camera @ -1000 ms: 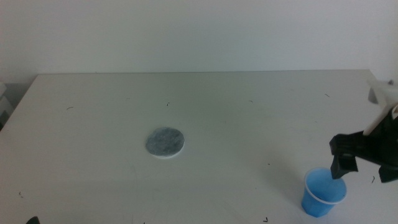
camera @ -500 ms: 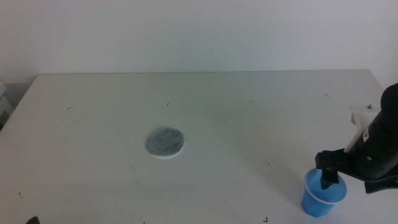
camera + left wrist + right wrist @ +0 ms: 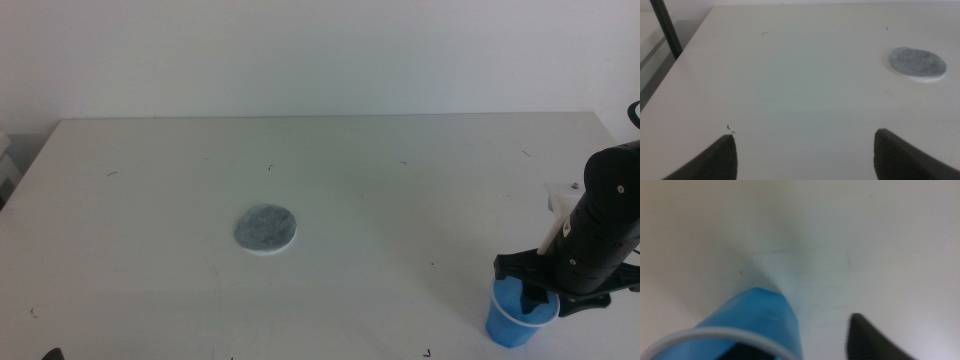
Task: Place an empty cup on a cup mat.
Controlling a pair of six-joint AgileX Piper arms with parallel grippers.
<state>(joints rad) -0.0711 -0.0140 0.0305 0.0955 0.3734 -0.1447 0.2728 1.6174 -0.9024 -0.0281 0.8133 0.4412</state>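
Note:
The blue cup [image 3: 512, 322] stands upright on the table near the front right corner. My right gripper [image 3: 536, 298] is down over its rim. In the right wrist view the cup [image 3: 762, 317] fills the near side. One jaw is dark inside the pale rim and the other stands outside, a gap away from the wall, and my right gripper [image 3: 805, 337] is closing. The grey cup mat [image 3: 266, 229] lies flat near the table's middle, far left of the cup; it also shows in the left wrist view [image 3: 917, 63]. My left gripper [image 3: 805, 155] is open and empty, low at the front left.
The white table [image 3: 400, 200] has a few small dark specks. Its right edge runs close behind the right arm. A dark post [image 3: 666, 27] stands beyond the table's left edge in the left wrist view.
My right gripper has come down and to the left onto the cup, and one jaw now sits inside the rim. The cup, the mat and the left arm have not moved.

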